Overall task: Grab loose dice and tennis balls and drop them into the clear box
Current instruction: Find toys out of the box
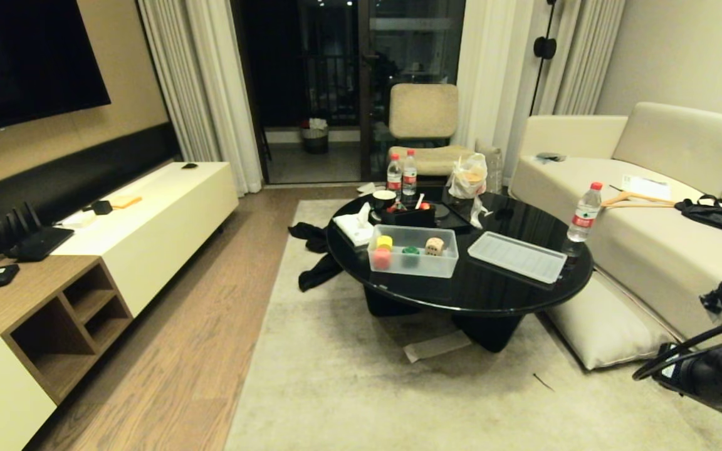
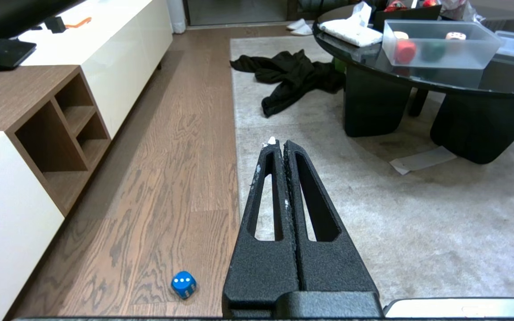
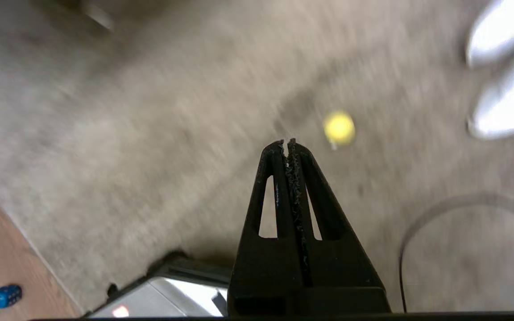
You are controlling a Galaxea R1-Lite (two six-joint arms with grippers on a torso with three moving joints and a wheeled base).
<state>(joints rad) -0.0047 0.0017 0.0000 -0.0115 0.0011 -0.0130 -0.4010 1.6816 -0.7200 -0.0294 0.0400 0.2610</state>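
Note:
The clear box (image 1: 414, 270) stands open on the round black table (image 1: 492, 291). In it lie yellow (image 1: 384, 242), red-orange (image 1: 381, 258), green (image 1: 410, 255) and beige (image 1: 434, 245) dice. A blue die (image 2: 184, 284) sits on the wood floor beside the rug, to the left of my shut left gripper (image 2: 280, 143). In the right wrist view a tennis ball (image 3: 339, 128) rests on the rug just beyond my shut right gripper (image 3: 287, 143), which holds nothing. The blue die (image 3: 6, 296) shows there too, at the rug's edge. My right arm (image 1: 712, 369) shows at the lower right of the head view.
The box's ribbed lid (image 1: 516, 257) lies on the table beside it. Water bottles (image 1: 584, 213), a black tray (image 1: 408, 216) and tissues (image 1: 355, 228) crowd the table. Dark clothing (image 2: 292, 76) lies on the rug. A sofa (image 1: 649, 207) stands right, a TV cabinet (image 1: 148, 219) left. White slippers (image 3: 507, 89) and a cable (image 3: 417, 227) lie near the ball.

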